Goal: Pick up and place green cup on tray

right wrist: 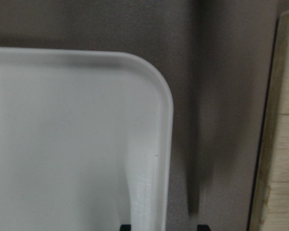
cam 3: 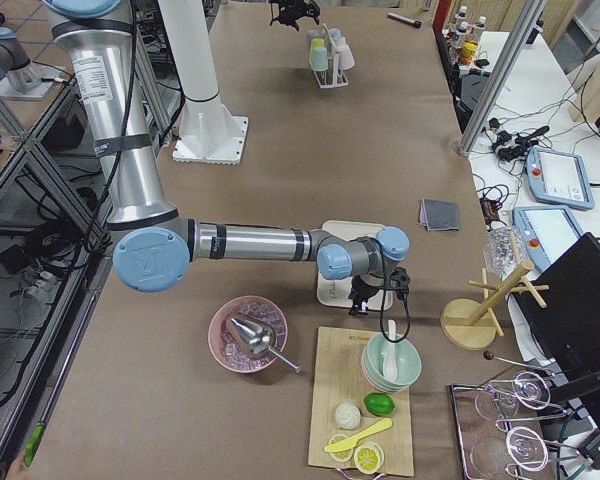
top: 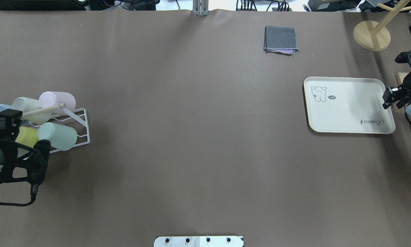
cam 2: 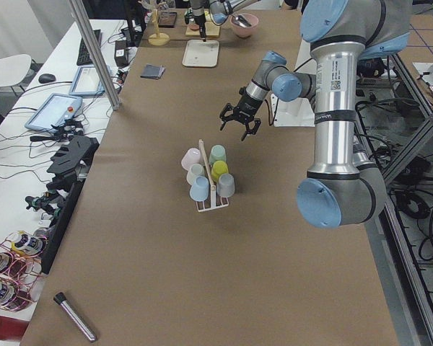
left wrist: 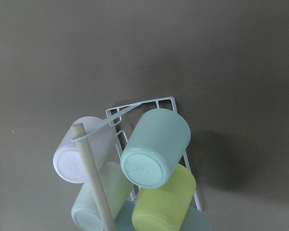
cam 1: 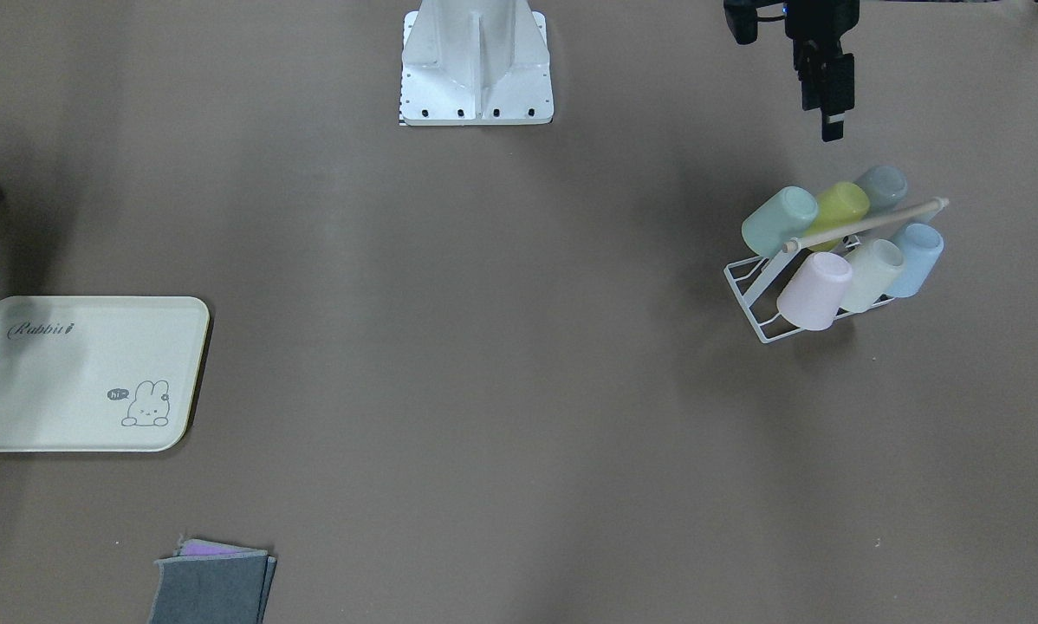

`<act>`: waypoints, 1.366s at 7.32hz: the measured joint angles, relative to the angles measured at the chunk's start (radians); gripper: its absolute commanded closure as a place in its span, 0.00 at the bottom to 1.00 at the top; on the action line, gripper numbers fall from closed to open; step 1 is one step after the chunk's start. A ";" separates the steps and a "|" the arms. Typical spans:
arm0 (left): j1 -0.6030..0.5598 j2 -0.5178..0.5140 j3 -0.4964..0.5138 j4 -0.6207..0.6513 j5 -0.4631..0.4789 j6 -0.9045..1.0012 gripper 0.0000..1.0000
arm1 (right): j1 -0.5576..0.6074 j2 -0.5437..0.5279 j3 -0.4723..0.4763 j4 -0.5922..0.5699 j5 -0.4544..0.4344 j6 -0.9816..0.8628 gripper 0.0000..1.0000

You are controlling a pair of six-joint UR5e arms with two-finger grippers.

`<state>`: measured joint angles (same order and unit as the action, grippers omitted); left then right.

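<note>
**Green cup [cam 1: 779, 221] racked beside left claw [cam 1: 833, 130]**
It lay tilted on the wire rack [cam 1: 742, 300], near but clear of the left claw, which hung open, holding nothing.

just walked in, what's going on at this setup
Nothing is being held at this moment. The green cup hangs on a white wire rack among other pastel cups. The left gripper hovers open just beside that rack, on the robot's side of it, touching nothing. The right gripper sits at the edge of the tray with its fingers apart. No cup is on the tray.
</note>
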<state>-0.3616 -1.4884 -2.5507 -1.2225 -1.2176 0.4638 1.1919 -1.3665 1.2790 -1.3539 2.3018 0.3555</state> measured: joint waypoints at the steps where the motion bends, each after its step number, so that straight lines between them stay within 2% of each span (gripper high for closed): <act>1: 0.068 0.023 0.002 0.003 0.090 0.048 0.02 | 0.000 -0.001 -0.002 0.005 0.000 -0.001 0.59; 3: 0.177 0.037 0.029 0.028 0.225 0.151 0.02 | 0.000 -0.005 -0.004 0.009 0.001 -0.001 0.61; 5: 0.236 -0.034 0.124 0.067 0.326 0.252 0.02 | -0.001 -0.009 -0.005 0.010 0.001 -0.001 0.61; 7: 0.248 -0.077 0.197 0.079 0.390 0.308 0.02 | -0.001 -0.010 -0.010 0.011 0.002 -0.002 0.61; 10: 0.246 -0.085 0.281 0.083 0.439 0.272 0.02 | -0.003 -0.011 -0.015 0.012 0.001 -0.003 0.73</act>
<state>-0.1157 -1.5738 -2.2695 -1.1391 -0.7786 0.7358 1.1888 -1.3773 1.2642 -1.3418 2.3028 0.3528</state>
